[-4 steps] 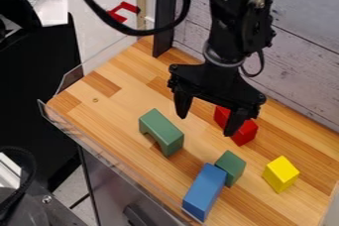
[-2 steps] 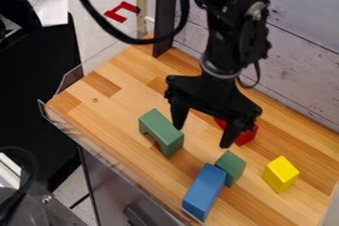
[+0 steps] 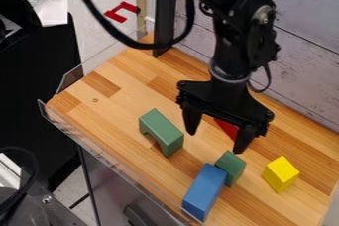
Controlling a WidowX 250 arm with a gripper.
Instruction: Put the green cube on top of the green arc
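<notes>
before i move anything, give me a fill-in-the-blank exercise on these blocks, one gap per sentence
1. The small green cube sits right beside the long ____ rectangular block.
2. On top of the green arc-shaped block there is ____ so far.
3. The black two-finger pincer is ____, not closed.
4. On the striped wooden counter, the boxy block farthest to the right in the picture is ____ in colour.

Missing words: blue; nothing; open; yellow.

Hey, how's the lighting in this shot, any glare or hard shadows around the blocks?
Camera view: even lighting, no strong glare on the wooden tabletop; a dark patch under the green arc; yellow block's top brighter than its sides.
</notes>
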